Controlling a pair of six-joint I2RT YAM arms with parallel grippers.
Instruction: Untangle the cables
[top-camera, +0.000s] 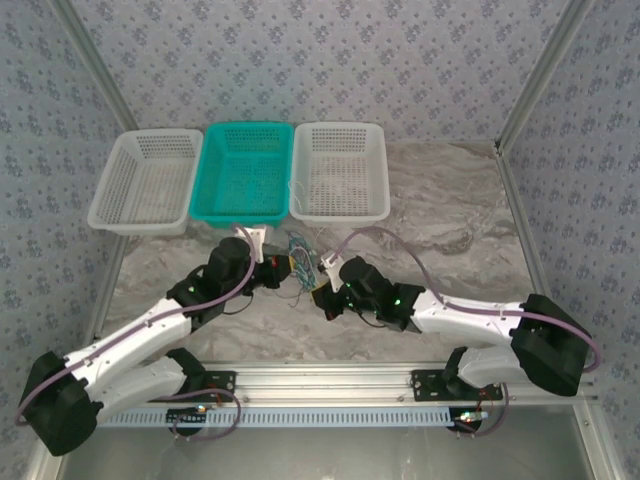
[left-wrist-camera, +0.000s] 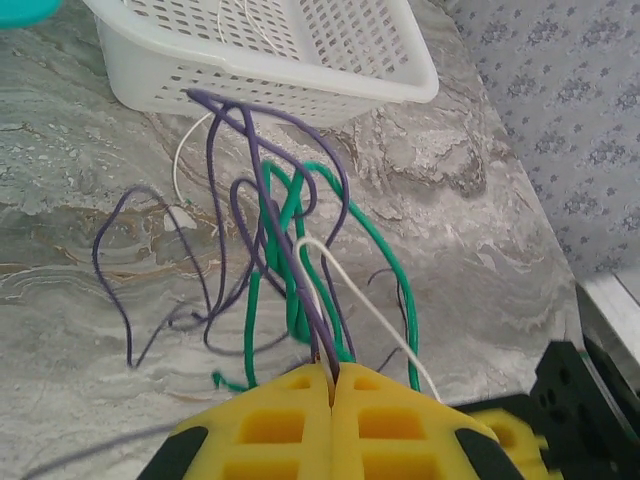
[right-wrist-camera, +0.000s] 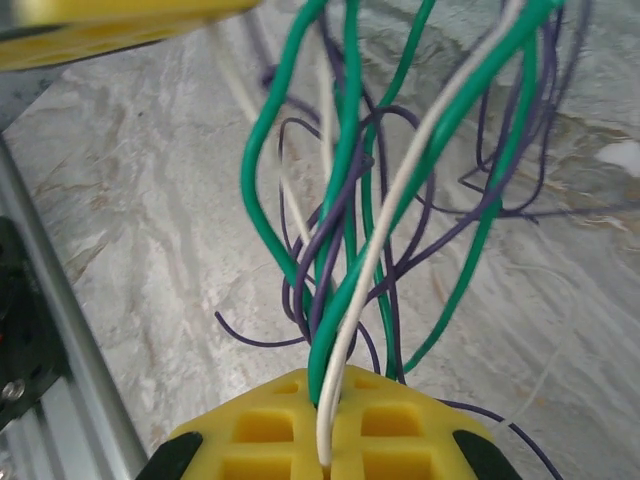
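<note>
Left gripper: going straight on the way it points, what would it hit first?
Beyond the cables it pinches, the left gripper would probably reach the near wall of the white basket; depth is uncertain.

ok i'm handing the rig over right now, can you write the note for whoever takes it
Left gripper: shut on purple strands of the cables.
Right gripper: shut on a white wire and a green wire from the same bundle.
Cables: one tangle of purple, green and white wires strung between the two grippers, in front of the right-hand white basket.
Done: both grippers have a hold.
Left: all the separating; the wires are knotted together.
</note>
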